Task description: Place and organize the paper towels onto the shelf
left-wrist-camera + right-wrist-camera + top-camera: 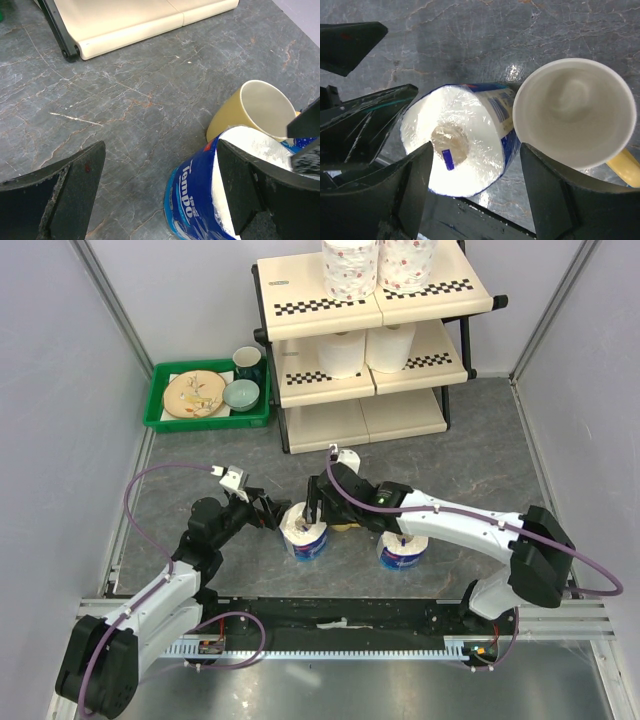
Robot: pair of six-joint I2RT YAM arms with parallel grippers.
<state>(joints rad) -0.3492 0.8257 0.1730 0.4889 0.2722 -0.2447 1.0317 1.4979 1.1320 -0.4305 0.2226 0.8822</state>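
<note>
Two blue-wrapped paper towels stand on the table: one (pixel 305 536) between both grippers, the other (pixel 402 552) under the right arm. Two floral rolls (pixel 350 267) stand on the shelf's (pixel 330 305) top tier and two plain rolls (pixel 343 352) on its middle tier. My left gripper (pixel 272 515) is open; in the left wrist view (pixel 161 145) its right finger (pixel 245 185) lies against the top of the blue roll (pixel 197 197). My right gripper (pixel 318 508) is open above the same roll (pixel 455 142), with the jaws spread over the roll and the mug.
A yellow mug (pixel 575 112) stands upright right beside the blue roll, also in the left wrist view (pixel 257 110). A green tray (pixel 165 405) with a plate, a bowl and a cup sits left of the shelf. Grey walls close in both sides.
</note>
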